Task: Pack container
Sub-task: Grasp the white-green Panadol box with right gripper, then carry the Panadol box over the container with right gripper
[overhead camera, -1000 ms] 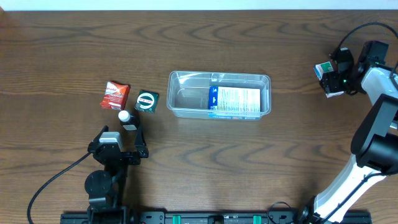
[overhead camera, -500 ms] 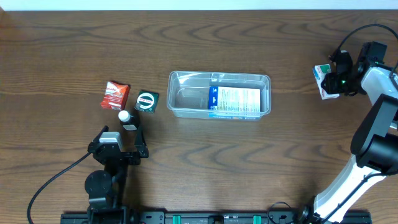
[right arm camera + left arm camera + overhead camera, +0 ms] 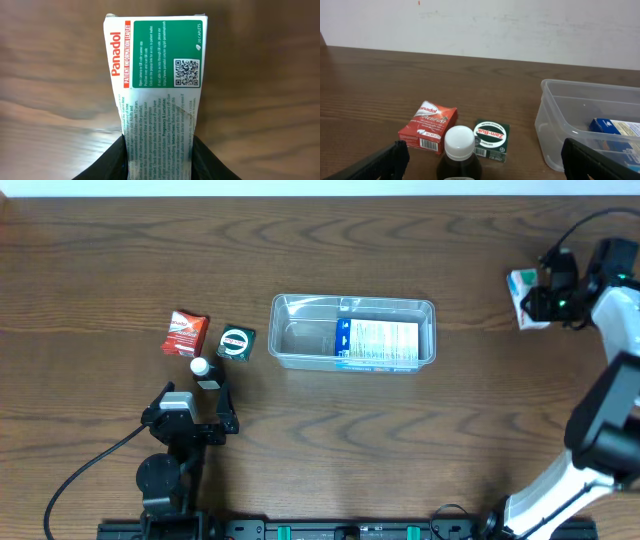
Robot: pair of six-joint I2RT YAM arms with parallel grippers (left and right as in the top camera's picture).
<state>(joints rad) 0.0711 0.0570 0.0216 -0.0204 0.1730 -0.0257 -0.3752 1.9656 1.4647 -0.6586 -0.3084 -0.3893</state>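
Note:
The clear plastic container (image 3: 353, 332) sits mid-table with a blue-and-white box (image 3: 377, 342) inside its right half; its left wall shows in the left wrist view (image 3: 580, 125). My right gripper (image 3: 545, 302) is shut on a green-and-white Panadol box (image 3: 523, 288) (image 3: 155, 85), held above the table at the far right. My left gripper (image 3: 205, 405) is open at the near left, just in front of a dark bottle with a white cap (image 3: 203, 370) (image 3: 459, 150). A red Panadol box (image 3: 186, 333) (image 3: 428, 126) and a green Zam-Buk box (image 3: 236, 343) (image 3: 490, 139) lie beyond the bottle.
A white wall (image 3: 480, 25) bounds the table's far edge. A black cable (image 3: 90, 470) trails from the left gripper at the front.
My right gripper has lifted the Panadol box and carried it slightly away from the table's front, with the arm shifting right. The left arm has not moved.

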